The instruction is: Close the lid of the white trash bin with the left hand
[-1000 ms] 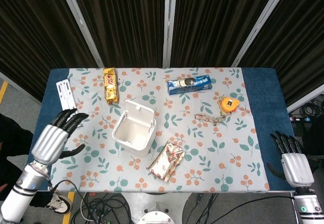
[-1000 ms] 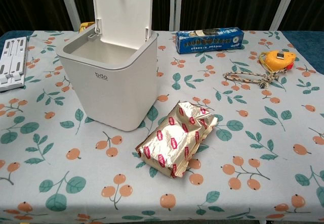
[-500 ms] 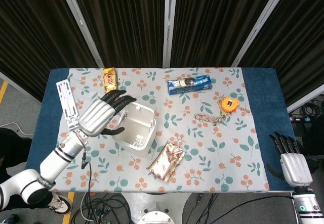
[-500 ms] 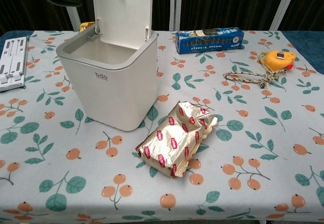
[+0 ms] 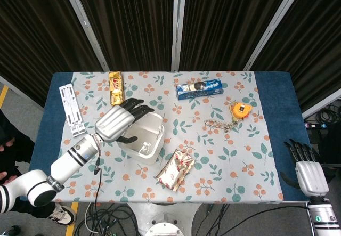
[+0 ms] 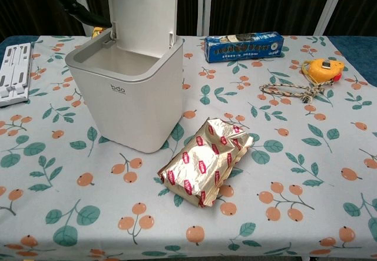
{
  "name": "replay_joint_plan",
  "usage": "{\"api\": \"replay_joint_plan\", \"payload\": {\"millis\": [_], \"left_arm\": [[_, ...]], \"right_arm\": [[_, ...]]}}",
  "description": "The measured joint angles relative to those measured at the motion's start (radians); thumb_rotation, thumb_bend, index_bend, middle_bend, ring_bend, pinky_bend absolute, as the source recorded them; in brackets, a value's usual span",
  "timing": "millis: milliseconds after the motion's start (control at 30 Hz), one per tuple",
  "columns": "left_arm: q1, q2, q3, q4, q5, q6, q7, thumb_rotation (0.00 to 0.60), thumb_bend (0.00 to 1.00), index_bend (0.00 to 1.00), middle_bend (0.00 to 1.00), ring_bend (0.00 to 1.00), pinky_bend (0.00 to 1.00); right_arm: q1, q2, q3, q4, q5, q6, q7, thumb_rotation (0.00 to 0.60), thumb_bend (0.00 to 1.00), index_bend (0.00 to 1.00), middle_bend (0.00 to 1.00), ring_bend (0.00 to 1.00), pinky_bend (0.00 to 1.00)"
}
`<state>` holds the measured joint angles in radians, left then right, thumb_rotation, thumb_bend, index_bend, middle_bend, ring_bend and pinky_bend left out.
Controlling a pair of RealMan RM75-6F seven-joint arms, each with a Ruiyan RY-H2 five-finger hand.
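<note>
Nearest the robot, a crinkled gold snack packet [image 6: 206,162] is lying on the floral cloth of the desk [image 6: 306,184], just in front and to the right of the white trash bin [image 6: 132,93]. At the desk's near right corner in the head view, the right robot hand [image 5: 308,168] is hovering off the edge with its dark fingers straight and slightly apart, holding nothing.

The white trash bin is sitting left of center on the desk. Its lid [image 6: 141,13] is standing upright on the hinge at the back rim, leaving the bin's mouth open.

The left robot hand [image 5: 120,121] is reaching in from the left, hovering over the bin's left side. Its fingers [image 5: 139,108] are extending, spread apart, toward the raised lid, gripping nothing; whether they are touching the lid cannot be told. In the chest view only a dark part of this robot hand is showing, at the top left beside the lid.

Farther back, a white plastic rack [image 5: 71,109] is lying at the left edge of the cloth. To the right, a braided cord [image 6: 288,90] is leading to an orange tape measure [image 6: 323,69]. At the far side, a gold bar wrapper [image 5: 115,89] and a blue biscuit pack [image 6: 244,46] are lying well apart.
</note>
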<state>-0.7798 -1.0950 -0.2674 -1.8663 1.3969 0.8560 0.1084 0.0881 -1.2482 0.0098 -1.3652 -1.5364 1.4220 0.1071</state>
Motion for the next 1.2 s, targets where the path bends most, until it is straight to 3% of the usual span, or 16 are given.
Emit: {"api": "replay_joint_plan", "payload": {"millis": [567, 1200], "left_arm": [[0.019, 0.137, 0.091, -0.164, 0.051, -0.01, 0.034, 0.599, 0.21, 0.14, 0.18, 0.07, 0.13], [0.099, 0.087, 0.192, -0.14, 0.122, 0.076, 0.013, 0.598, 0.21, 0.14, 0.19, 0.07, 0.13]], "right_arm": [[0.003, -0.009, -0.006, 0.006, -0.006, -0.007, 0.0, 0.6, 0.18, 0.0, 0.0, 0.0, 0.0], [0.007, -0.006, -0.009, -0.016, -0.009, -0.01, -0.025, 0.6, 0.18, 0.0, 0.0, 0.0, 0.0]]}}
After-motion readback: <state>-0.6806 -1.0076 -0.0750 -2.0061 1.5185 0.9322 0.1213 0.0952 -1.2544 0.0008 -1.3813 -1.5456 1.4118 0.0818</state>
